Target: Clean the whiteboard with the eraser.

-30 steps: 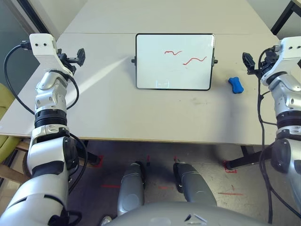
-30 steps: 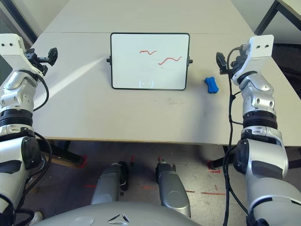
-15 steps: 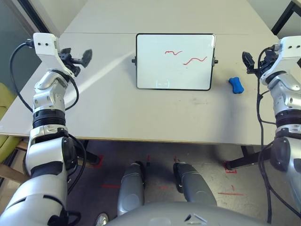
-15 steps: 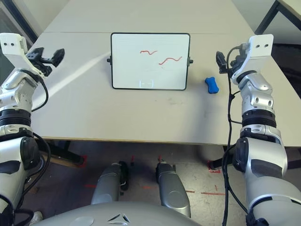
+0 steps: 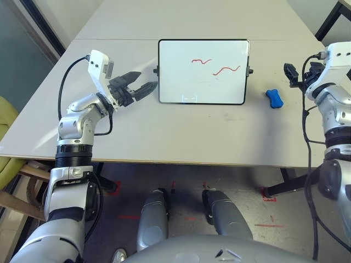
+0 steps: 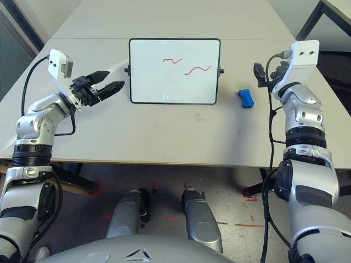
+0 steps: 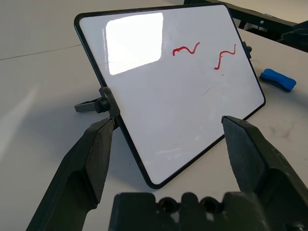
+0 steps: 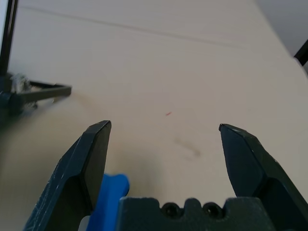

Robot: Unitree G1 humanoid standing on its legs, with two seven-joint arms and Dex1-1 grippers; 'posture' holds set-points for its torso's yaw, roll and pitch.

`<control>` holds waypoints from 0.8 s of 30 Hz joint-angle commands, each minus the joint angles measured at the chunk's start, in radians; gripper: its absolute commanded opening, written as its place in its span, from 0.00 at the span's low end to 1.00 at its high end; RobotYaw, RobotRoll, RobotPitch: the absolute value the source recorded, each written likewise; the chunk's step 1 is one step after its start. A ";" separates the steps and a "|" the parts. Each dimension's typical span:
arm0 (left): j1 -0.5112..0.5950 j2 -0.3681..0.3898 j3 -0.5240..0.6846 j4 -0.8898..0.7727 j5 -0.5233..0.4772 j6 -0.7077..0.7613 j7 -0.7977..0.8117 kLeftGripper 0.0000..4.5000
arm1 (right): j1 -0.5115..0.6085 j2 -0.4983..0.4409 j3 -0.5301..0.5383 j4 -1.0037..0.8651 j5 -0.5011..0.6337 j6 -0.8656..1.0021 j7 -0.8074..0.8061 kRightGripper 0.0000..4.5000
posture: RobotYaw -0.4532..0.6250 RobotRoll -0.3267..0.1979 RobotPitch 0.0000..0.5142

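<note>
The whiteboard (image 5: 203, 71) stands tilted at the middle back of the table, black-framed, with two red squiggles (image 5: 216, 67) on its upper right part. To its right, the small blue eraser (image 5: 275, 98) lies flat on the table. My left gripper (image 5: 143, 82) is open, its tips just short of the board's left edge near the side knob (image 7: 98, 103). In the left wrist view the whiteboard (image 7: 159, 57) spans the gap between the fingers. My right gripper (image 5: 301, 71) hovers open, above and to the right of the eraser (image 8: 113, 187), which shows beside one finger.
The beige table (image 5: 164, 137) has bare room in front of the board and on the left. A second table (image 5: 192, 16) joins it behind. A black frame (image 5: 334, 16) stands at the far right, and a yellow chair (image 5: 6, 159) at the left.
My left arm has swung in from the table's left edge to the whiteboard's left side, the gripper now pointing at the board. The right arm has barely moved.
</note>
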 commanded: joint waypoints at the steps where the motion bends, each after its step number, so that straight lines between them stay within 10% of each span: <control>1: -0.018 -0.006 -0.019 0.028 0.017 -0.002 -0.007 1.00 | 0.017 -0.038 0.058 -0.119 -0.021 0.206 0.030 1.00 | 0.22 0.62 0.23; 24: -0.014 -0.010 -0.030 0.019 0.030 -0.008 0.002 1.00 | -0.162 0.036 0.189 0.116 -0.125 0.371 0.033 1.00 | 0.25 0.62 0.23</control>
